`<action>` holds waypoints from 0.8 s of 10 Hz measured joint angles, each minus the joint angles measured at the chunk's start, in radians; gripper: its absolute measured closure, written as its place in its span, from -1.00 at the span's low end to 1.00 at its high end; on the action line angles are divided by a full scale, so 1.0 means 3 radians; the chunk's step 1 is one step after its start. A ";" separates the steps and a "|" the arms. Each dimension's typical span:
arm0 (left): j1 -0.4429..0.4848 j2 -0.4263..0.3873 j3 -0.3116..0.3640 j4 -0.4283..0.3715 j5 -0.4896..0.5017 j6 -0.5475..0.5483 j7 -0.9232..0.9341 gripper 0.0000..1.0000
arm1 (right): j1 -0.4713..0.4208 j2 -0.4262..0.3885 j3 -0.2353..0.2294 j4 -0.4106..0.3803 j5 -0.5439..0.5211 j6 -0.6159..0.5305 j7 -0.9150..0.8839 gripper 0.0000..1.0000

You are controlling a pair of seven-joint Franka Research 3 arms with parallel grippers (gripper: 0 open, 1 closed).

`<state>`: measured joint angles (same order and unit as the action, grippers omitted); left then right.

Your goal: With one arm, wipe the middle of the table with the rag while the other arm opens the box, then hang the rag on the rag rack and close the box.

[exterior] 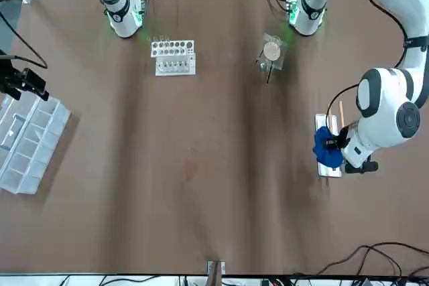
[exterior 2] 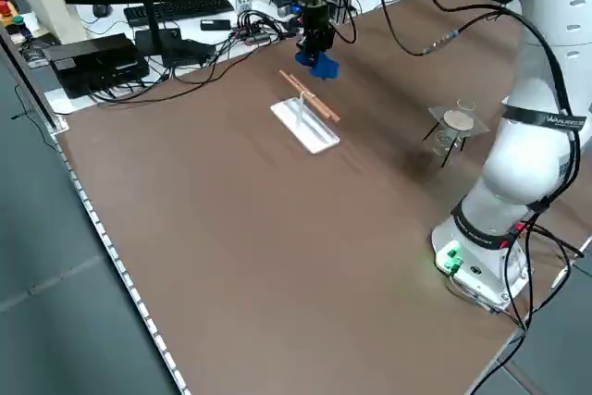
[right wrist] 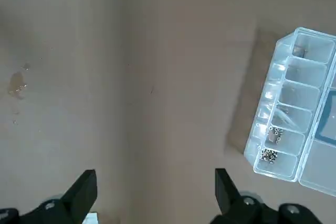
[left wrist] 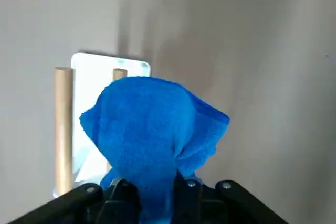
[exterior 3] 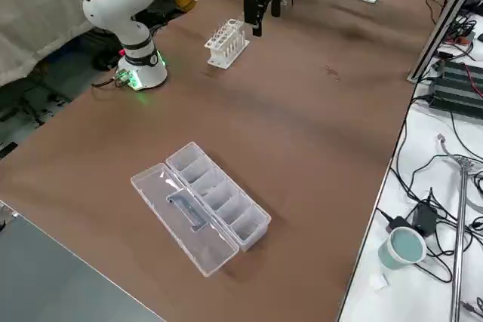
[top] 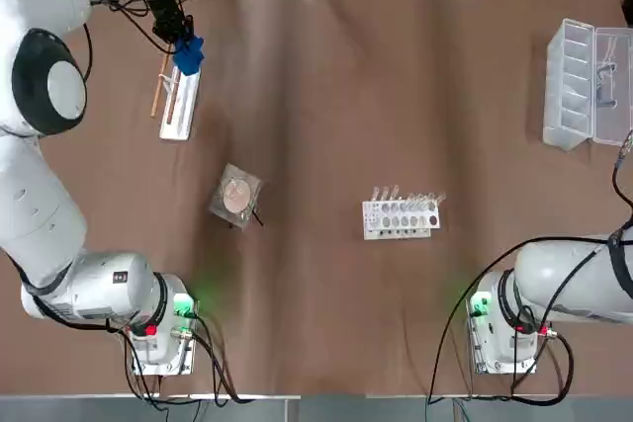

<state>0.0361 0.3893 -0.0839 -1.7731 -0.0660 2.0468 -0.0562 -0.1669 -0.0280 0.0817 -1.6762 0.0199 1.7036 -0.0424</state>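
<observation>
My left gripper (top: 181,39) is shut on the blue rag (top: 188,54) at the far left of the table (top: 326,106). The rag hangs over the far end of the rag rack (top: 178,104), a white base with wooden rods. In the left wrist view the rag (left wrist: 152,129) covers one rod, and a second rod (left wrist: 63,124) shows beside it. The box (top: 586,81) lies open at the far right, its lid folded flat. My right gripper (right wrist: 155,198) is open and held high above the table, beside the box (right wrist: 286,119).
A white test-tube rack (top: 401,216) stands right of the middle. A small stand with a round disc (top: 237,195) sits left of the middle. Cables and equipment line the far edge. There is a small stain (right wrist: 17,83) on the tabletop.
</observation>
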 joint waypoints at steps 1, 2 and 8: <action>0.0073 0.0011 0.0001 0.0000 0.0025 0.0000 0.0117 0.64 | 0.0000 0.0000 0.0000 0.0000 0.0000 0.0000 0.0000 -0.98; 0.0155 0.0027 0.0003 0.0000 0.0043 0.0000 0.0217 0.63 | 0.0000 0.0000 0.0000 0.0000 0.0000 0.0000 0.0000 -0.98; 0.0328 0.0105 0.0001 0.0009 0.0182 0.0002 0.0326 0.15 | -0.0004 0.0000 -0.0001 -0.0001 0.0000 0.0000 0.0001 -0.98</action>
<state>0.1345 0.4208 -0.0837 -1.7703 -0.0113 2.0474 0.0418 -0.1680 -0.0280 0.0813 -1.6765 0.0199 1.7036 -0.0421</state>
